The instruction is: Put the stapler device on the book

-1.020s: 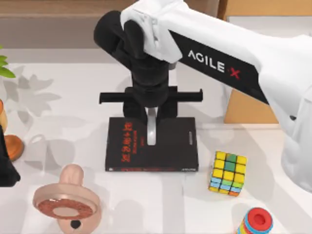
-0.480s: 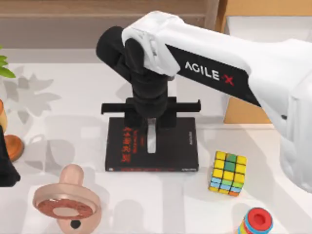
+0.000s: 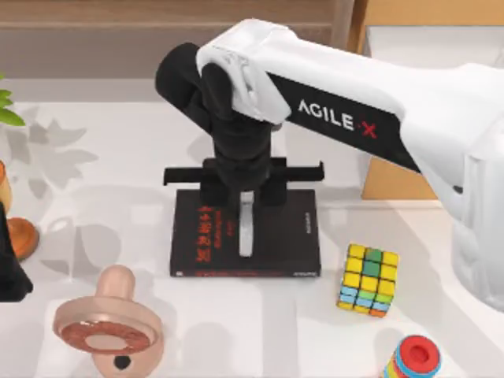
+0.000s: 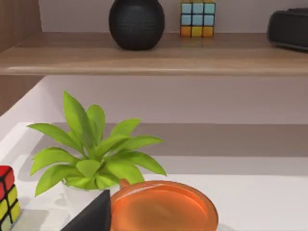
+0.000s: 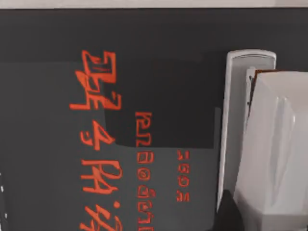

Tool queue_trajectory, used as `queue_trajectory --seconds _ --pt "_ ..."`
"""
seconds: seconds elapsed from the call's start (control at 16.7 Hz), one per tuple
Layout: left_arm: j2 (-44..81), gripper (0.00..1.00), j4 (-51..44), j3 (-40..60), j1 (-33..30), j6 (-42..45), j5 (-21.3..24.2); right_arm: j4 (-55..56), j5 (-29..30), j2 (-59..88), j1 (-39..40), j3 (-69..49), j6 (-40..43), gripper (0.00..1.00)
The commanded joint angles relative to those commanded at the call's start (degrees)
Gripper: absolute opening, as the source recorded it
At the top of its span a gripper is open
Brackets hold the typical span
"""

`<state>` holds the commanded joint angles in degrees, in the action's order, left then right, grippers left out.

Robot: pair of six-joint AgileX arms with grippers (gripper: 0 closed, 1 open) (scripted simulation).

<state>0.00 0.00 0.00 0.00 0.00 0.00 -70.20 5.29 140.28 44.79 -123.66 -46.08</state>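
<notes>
1 arm working: right gripper (image 3: 246,206) low over book (image 3: 279,236), fingers pinching stapler device (image 3: 246,230), which lies mid-cover beside red lettering. Advice: confirm stapler sits flat on cover, spread fingers fully, lift straight up without dragging it. Left arm parked at table's left edge; finger state: cannot tell.

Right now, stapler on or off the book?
On: the stapler device lies inside the book cover's outline, under the right gripper.
</notes>
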Motion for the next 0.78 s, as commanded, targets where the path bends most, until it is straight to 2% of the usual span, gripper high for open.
queue_trajectory --seconds 0.42,0.78 --pt "0.00 1.00 0.00 0.00 0.00 0.00 0.00 0.00 0.00 0.00 0.00 0.00 0.00 0.98" --pt "0.00 1.00 0.00 0.00 0.00 0.00 0.00 0.00 0.00 0.00 0.00 0.00 0.00 1.00"
